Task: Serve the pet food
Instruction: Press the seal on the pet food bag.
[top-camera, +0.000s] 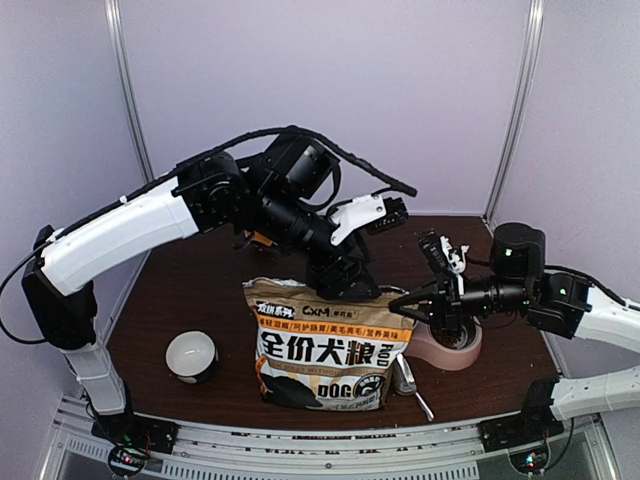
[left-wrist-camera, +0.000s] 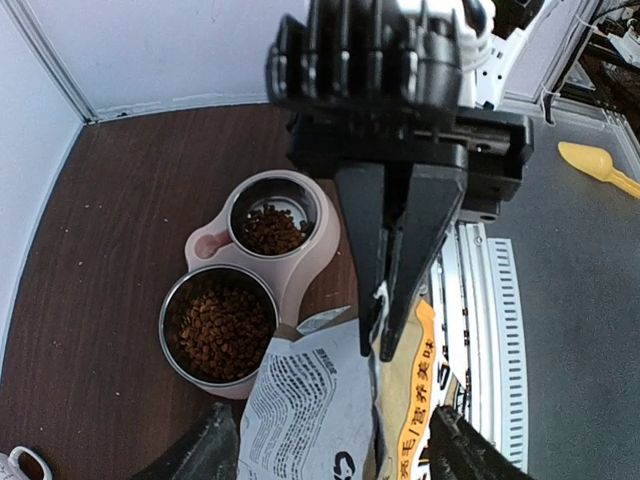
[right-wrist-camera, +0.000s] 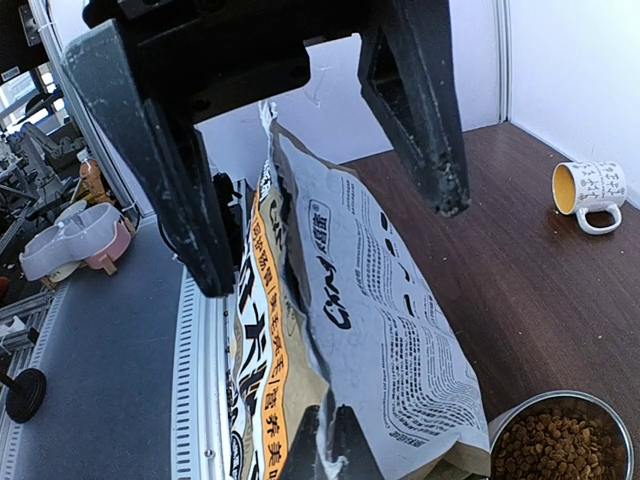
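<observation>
Right now my left gripper (left-wrist-camera: 382, 340) is closing at the top edge of the bag (top-camera: 325, 345), its two fingers (left-wrist-camera: 360, 240) still well apart. The bag stands upright on the dark wooden counter (top-camera: 190, 290), printed face toward my bases.

My right gripper (right-wrist-camera: 332, 245) is shut and grips the bag. It hangs by the bag's upper right corner, and in the right wrist view the bag's top edge is pinched between the closed fingertips.

Just beside the bag, on its right, sits the pink double bowl (left-wrist-camera: 320, 250). The pet food (left-wrist-camera: 220, 325) lies in both of its steel cups (left-wrist-camera: 170, 300): the larger cup nearest the bag is well covered with brown pellets, the smaller one holds a thinner layer.

Off to the left, well apart from the bag, a mug (right-wrist-camera: 588, 188) lies on its side. A metal spoon (top-camera: 408, 378) rests on the counter at the bag's lower right corner.
</observation>
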